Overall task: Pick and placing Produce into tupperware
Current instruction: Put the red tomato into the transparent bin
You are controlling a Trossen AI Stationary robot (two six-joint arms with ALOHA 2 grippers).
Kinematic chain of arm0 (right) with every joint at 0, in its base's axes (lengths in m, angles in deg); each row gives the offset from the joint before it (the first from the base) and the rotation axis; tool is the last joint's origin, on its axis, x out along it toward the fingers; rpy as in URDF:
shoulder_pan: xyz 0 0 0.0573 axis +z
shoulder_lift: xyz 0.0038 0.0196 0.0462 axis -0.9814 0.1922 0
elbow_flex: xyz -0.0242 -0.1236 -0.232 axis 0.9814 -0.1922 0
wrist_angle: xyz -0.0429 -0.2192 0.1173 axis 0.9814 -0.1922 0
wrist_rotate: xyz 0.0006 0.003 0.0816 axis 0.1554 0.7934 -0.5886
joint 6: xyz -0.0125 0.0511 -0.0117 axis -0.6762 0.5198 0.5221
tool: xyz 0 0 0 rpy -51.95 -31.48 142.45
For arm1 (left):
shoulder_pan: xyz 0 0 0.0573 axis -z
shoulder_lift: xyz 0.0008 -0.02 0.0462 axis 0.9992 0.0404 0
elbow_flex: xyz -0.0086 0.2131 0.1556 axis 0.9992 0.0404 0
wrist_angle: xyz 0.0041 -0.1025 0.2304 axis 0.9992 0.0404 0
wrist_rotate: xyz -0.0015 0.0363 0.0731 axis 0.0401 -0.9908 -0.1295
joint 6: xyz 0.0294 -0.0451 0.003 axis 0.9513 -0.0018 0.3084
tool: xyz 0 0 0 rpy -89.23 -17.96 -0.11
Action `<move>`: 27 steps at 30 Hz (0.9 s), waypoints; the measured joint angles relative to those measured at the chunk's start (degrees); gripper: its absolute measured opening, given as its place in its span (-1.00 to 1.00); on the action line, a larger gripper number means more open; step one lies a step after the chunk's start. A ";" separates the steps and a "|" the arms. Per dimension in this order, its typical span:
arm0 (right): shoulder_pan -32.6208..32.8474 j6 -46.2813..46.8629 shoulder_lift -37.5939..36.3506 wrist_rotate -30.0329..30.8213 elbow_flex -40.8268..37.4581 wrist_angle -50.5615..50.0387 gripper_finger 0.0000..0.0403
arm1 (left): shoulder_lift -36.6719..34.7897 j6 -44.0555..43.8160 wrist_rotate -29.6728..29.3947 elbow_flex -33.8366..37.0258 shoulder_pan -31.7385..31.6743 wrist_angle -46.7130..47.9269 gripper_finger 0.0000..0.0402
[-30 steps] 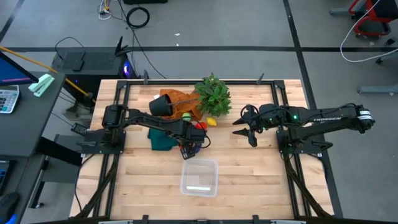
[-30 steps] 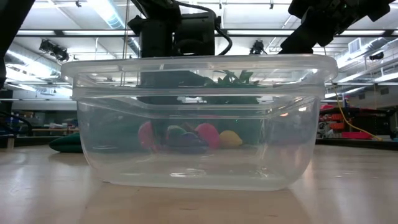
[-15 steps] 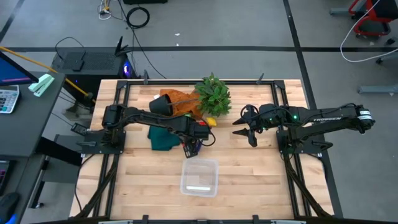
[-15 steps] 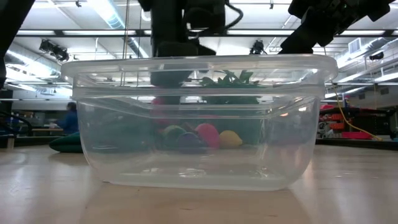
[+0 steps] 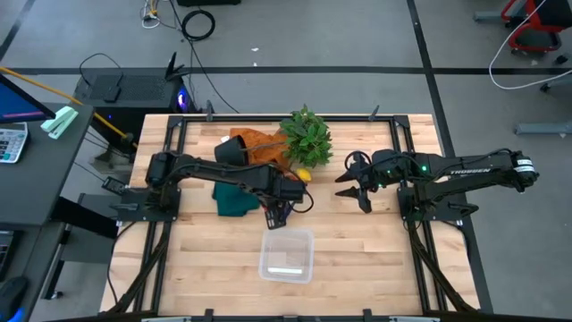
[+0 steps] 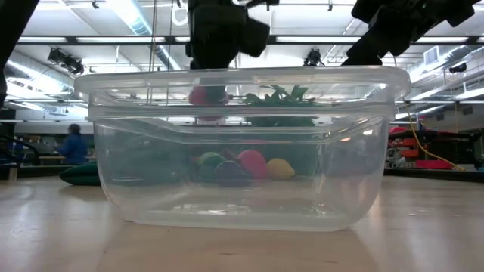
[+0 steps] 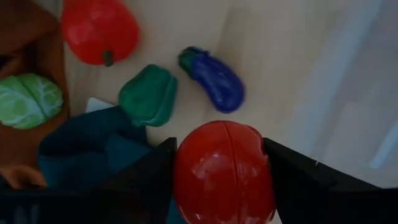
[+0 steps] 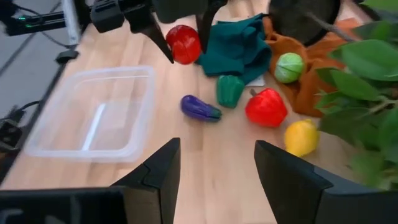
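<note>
My left gripper hangs just behind the far edge of the clear tupperware, shut on a round red produce piece. On the table behind it lie a purple eggplant, a dark green pepper, a red pepper and a yellow lemon. A light green cabbage rests on the orange cloth. My right gripper waits open to the right of the produce. Nothing shows inside the tupperware. My left gripper pinches the round red piece between its two fingers, one on each side of it. The fingers come from above, pointing down. The piece is lifted clear of the table, at about the height of the tub's rim.
A teal cloth, an orange cloth with a tipped black pot and a bushy green plant crowd the far middle of the table. Bare wood lies around the tub and near the table's front edge.
My left gripper has risen from table height, carrying the red piece up clear of the wood to the level of the tub's rim, and has shifted slightly toward the table's right. The other produce has stayed where it was.
</note>
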 joint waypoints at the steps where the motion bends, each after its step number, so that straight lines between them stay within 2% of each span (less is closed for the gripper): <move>1: 0.00 -0.02 -0.16 -0.92 0.00 -0.02 -0.17 | 0.00 -0.13 -0.01 -0.41 0.46 -0.09 0.12; 9: 0.42 -0.18 -6.04 -7.23 -0.02 -0.89 -0.19 | 0.00 -4.02 0.02 -0.95 3.95 -0.24 0.13; 16: 3.76 2.02 -15.43 -7.42 -0.02 -3.02 -0.23 | 0.00 -7.63 0.23 -0.95 6.78 -1.82 0.11; 19: 6.10 3.72 -18.12 -6.90 -0.02 -3.96 -0.23 | 0.02 -8.10 2.04 -0.95 7.87 -4.09 0.12; 23: 10.22 5.52 -19.25 -6.48 -0.02 -4.10 -0.23 | 0.02 -8.24 2.92 -0.95 9.40 -7.95 0.13; 27: 15.26 6.78 -18.82 -1.97 -0.04 -4.09 -0.23 | 0.02 -9.74 3.05 -0.95 10.58 -8.96 0.11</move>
